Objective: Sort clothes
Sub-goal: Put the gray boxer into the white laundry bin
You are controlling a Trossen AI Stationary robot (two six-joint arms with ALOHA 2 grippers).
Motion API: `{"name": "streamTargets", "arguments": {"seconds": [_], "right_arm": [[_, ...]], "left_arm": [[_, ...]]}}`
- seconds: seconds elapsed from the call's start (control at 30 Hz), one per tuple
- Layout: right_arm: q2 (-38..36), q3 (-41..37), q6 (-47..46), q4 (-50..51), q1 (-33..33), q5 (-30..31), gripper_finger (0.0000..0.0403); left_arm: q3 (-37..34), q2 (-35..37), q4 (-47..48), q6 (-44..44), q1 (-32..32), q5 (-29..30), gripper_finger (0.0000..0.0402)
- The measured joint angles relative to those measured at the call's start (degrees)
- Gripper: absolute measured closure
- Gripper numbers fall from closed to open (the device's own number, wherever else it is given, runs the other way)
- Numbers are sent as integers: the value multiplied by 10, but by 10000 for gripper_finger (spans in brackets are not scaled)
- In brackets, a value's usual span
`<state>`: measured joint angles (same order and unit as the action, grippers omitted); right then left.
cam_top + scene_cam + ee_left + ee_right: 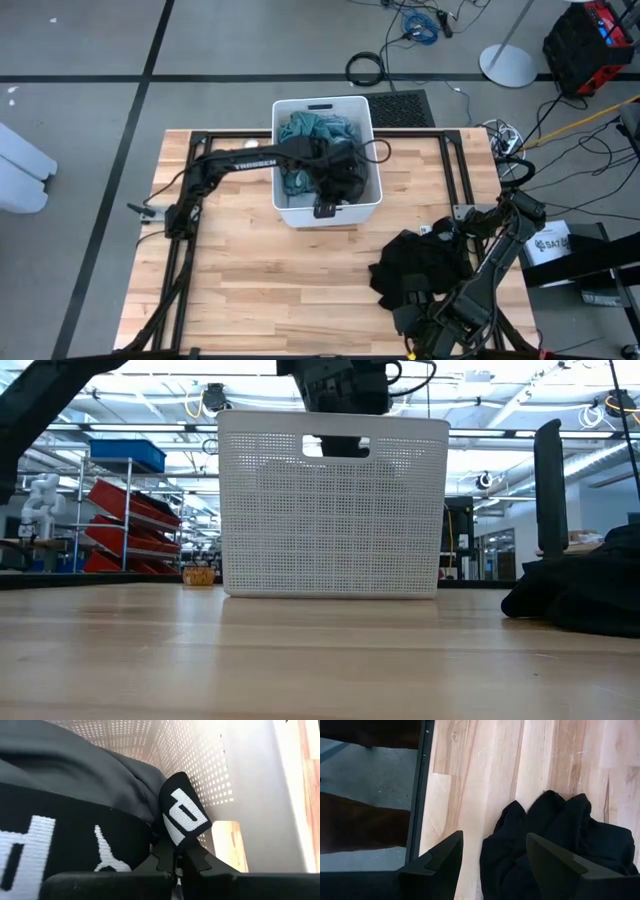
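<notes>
While our left arm is reaching across the table into the white perforated bin (368, 120), our left gripper (175, 865) is sitting down inside it with its fingers pinched together on a dark grey garment with a black band and white lettering (90, 795). From the left wrist view we're seeing that fabric bunched right up against the bin's holey wall, and a fold of the lettered band is sticking up just past the fingertips. From above, the teal green clothes (300, 130) are filling the far and left side of the bin, and the dark stuff is sitting on the right side under the arm's wrist.

Over on the right we're hovering our right gripper (492, 857) above the near right part of the wooden table (240, 270), jaws spread apart and holding nothing. It's hanging right over the edge of the black clothes pile (415, 265), which is lying in a heap on the tabletop, well apart from the bin.

From the low view the bin is standing upright in the middle of the table, with the black heap off to the right.
</notes>
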<state>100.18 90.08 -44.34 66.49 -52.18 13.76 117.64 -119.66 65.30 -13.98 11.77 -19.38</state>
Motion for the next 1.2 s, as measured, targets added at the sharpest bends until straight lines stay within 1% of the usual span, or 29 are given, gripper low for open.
{"name": "streamTargets", "arguments": {"seconds": [0.3, 0.37, 0.47, 0.53, 0.67, 0.8, 0.93, 1.1, 1.2], "right_arm": [[0, 0, 2, 3, 1, 0, 197], [0, 0, 2, 5, 1, 2, 197], [0, 0, 2, 5, 1, 2, 197], [0, 0, 2, 5, 3, 2, 197], [0, 0, 1, 4, 2, 2, 197], [0, 0, 0, 4, 2, 2, 197], [0, -4, 0, 3, 2, 10, 197], [0, -22, -13, -4, 2, 9, 197], [0, -23, -16, -5, 2, 9, 197]], "left_arm": [[2, 34, 48, -4, 15, 31, 393], [3, 42, 48, -5, 18, 64, 393], [3, 44, 58, -11, 24, 148, 393], [0, 42, 66, -20, 33, 174, 393], [-1, 28, 67, -29, 53, 176, 393], [-1, 16, 66, -29, 78, 149, 393], [-1, -2, 66, -29, 96, 148, 393], [0, -39, 67, -14, 110, 140, 393], [0, -73, 76, -14, 110, 121, 393]]}}
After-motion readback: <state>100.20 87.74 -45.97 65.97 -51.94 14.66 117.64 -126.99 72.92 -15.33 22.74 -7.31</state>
